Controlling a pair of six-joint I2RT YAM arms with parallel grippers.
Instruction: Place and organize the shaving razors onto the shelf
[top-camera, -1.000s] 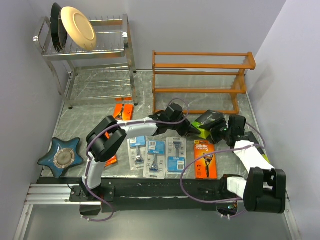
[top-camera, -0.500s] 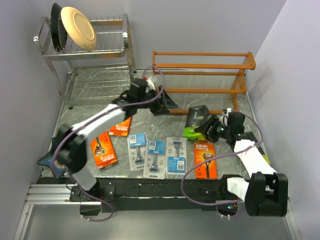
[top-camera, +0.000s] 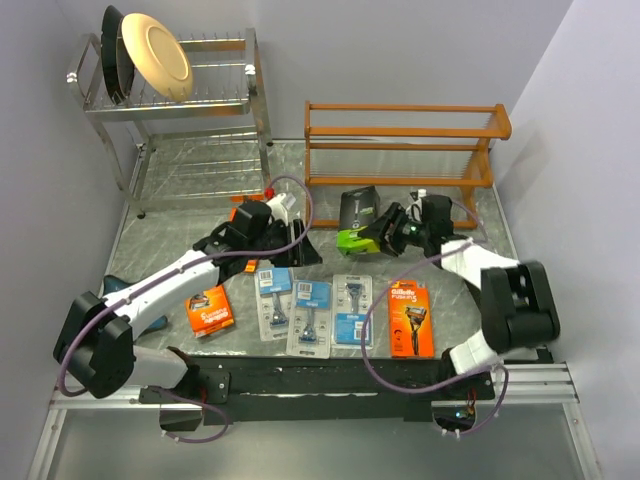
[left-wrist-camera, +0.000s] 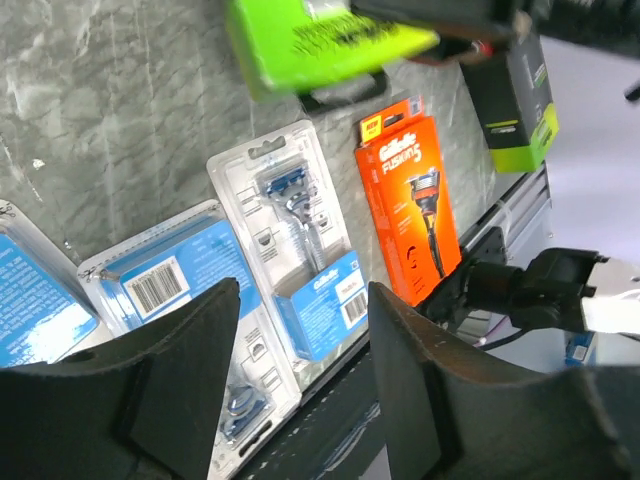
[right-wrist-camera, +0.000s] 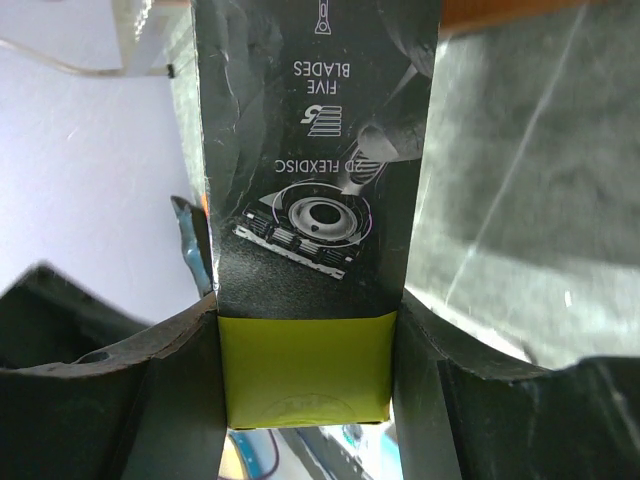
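While the right tool (right-wrist-camera: 305, 345) clamps the lime-green-and-black cardboard razor box (top-camera: 357, 222) across its lime end, just in front of the reddish-brown slatted wooden shelf (top-camera: 400, 145), it looks light, stiff, crushable; the left tool (left-wrist-camera: 300, 340) gapes empty over the grey marbled bench (left-wrist-camera: 100, 120).

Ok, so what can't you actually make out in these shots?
- Third orange pack: top view, mostly under the left arm.
- Star dish: top view, largely hidden by the same arm.
- Green box: left wrist view, blurred and cut off by the top edge.
- Shelf: right wrist view, only a sliver shows; the box fills the middle of the frame.
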